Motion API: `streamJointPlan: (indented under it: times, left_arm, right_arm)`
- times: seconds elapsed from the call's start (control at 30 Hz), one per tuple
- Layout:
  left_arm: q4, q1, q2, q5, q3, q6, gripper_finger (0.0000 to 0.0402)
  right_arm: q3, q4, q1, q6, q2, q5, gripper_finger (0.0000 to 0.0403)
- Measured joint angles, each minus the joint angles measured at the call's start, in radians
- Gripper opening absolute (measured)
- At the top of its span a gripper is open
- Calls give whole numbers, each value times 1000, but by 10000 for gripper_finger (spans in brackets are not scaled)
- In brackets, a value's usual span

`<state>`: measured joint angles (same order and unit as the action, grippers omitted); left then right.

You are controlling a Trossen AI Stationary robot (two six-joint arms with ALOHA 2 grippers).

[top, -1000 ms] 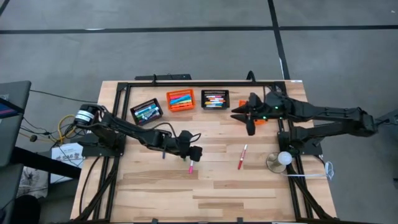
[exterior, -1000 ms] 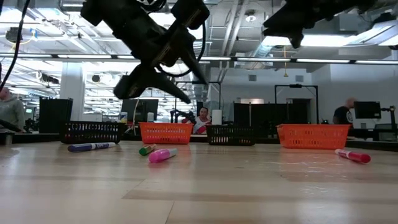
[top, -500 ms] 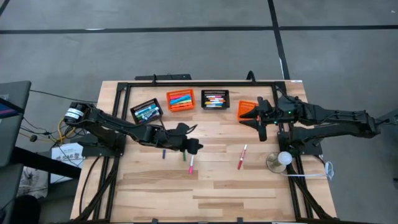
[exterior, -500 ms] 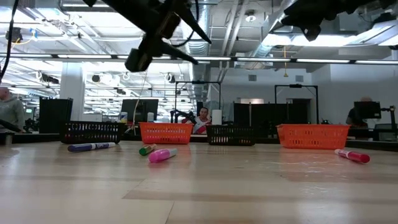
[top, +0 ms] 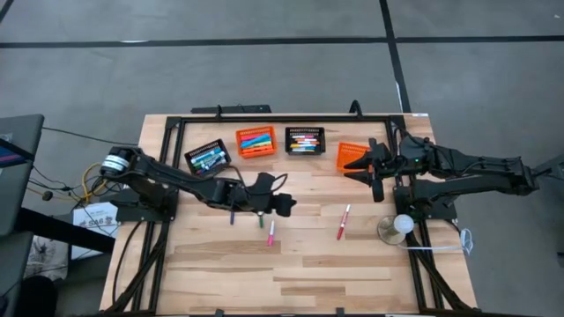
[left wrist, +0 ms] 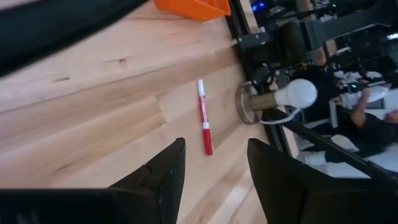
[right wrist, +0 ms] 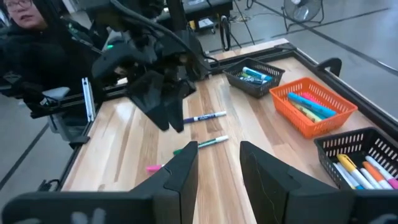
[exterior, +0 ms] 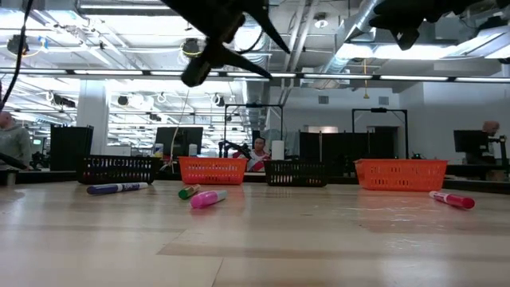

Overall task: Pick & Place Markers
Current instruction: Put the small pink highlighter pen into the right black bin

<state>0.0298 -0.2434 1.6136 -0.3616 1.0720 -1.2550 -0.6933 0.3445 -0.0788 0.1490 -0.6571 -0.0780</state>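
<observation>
Four markers lie flat on the wooden table: a dark blue one (top: 232, 217), a green one (top: 261, 220), a pink one (top: 270, 232) and a red one (top: 343, 222). My left gripper (top: 284, 204) hangs open and empty well above the table, just right of the green and pink markers; its wrist view looks past its fingers (left wrist: 214, 163) at the red marker (left wrist: 204, 124). My right gripper (top: 374, 171) is open and empty in the air beside the far right orange basket (top: 351, 156); its wrist view (right wrist: 219, 165) shows the left arm and the three left markers.
Along the far edge stand a black basket (top: 208, 158), an orange one (top: 256, 142) and another black one (top: 305, 140), all holding markers. A white bulb on a round stand (top: 402, 224) sits at the right edge. A black frame (top: 264, 119) borders the far side. People show beyond the table.
My left gripper has risen from just above the pink and green markers, drifted a little toward the right edge and tipped closer to level, uncovering the green marker. My right gripper has drawn back toward the table's right edge. No marker has moved.
</observation>
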Motion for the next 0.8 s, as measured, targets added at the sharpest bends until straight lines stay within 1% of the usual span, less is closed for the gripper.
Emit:
streamJointPlan:
  times: [0.07, 0.2, 0.4, 0.5, 0.57, 0.7, 0.8]
  left_arm:
    - [17, 1, 45, -5, 43, 1, 172]
    - [125, 0, 142, 6, 148, -15, 172]
    - [306, 0, 245, 11, 258, -132, 172]
    - [366, 0, 268, 1, 272, -218, 172]
    - [365, -4, 280, -24, 273, -259, 172]
    - [374, -7, 286, -56, 276, -291, 172]
    - [439, -7, 289, -49, 275, -300, 172]
  right_arm:
    - [0, 0, 0, -12, 0, 0, 108]
    - [0, 0, -1, -29, 0, 0, 108]
    - [0, -4, -2, -52, 23, 2, 108]
    - [5, -4, -2, -66, 51, 8, 108]
    - [19, -4, -2, -68, 82, 23, 108]
    - [79, -45, -2, -49, 157, 27, 108]
    - [123, -54, -2, -16, 227, 27, 108]
